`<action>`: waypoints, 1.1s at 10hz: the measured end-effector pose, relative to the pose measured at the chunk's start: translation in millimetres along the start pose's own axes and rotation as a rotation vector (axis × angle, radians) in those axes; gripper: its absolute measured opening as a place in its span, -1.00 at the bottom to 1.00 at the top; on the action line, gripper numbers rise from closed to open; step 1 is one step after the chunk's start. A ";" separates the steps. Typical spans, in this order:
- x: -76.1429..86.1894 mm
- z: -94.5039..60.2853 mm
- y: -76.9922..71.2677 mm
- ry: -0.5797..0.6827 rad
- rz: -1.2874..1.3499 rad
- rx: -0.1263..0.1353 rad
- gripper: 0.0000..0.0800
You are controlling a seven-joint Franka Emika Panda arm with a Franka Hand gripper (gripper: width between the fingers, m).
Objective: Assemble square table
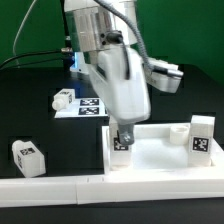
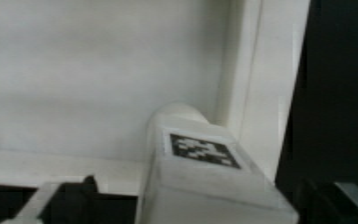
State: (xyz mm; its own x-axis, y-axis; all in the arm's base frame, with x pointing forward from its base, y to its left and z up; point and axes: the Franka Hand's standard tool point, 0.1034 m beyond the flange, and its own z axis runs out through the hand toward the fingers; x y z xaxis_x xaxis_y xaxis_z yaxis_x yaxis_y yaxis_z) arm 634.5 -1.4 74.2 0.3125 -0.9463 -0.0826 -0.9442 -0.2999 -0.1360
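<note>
The arm [image 1: 112, 40] is made up of smooth white and pale grey shells, rounded at the edges and somewhat blurred in the exterior view. A broad, glossy white housing [image 1: 122, 92] is carried at its end, narrowed into a darker part where the fingers [image 1: 122, 137] are fitted. A thin dark cable [image 1: 137, 33] is run along the upper section, and a small blue patch [image 1: 78, 63] is seen on its side. A short white-grey block [image 1: 165, 76] is mounted at the exterior view's right. In the wrist view the fingers are shown as dark, squared tips, one edged in light grey
</note>
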 end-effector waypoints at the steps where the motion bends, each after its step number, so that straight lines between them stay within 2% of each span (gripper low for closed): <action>1: -0.7 0.2 0.0 -0.005 -0.243 0.001 0.56; 2: -3.4 0.3 2.6 -0.026 -0.362 -0.009 0.56; 6: -0.8 1.1 3.6 -0.021 -0.598 -0.011 0.62; 7: 1.5 0.4 2.5 -0.010 -0.743 -0.007 0.62; 9: 1.3 1.0 2.7 -0.011 -0.676 -0.008 0.62; 10: 1.7 1.2 3.0 -0.011 -0.676 -0.009 0.30; 11: 1.4 1.5 3.1 -0.011 -0.652 -0.008 0.30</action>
State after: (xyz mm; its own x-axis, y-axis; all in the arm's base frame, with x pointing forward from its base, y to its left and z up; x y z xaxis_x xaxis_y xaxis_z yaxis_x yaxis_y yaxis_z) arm 632.2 -3.5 72.2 0.8224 -0.5690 0.0038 -0.5617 -0.8129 -0.1543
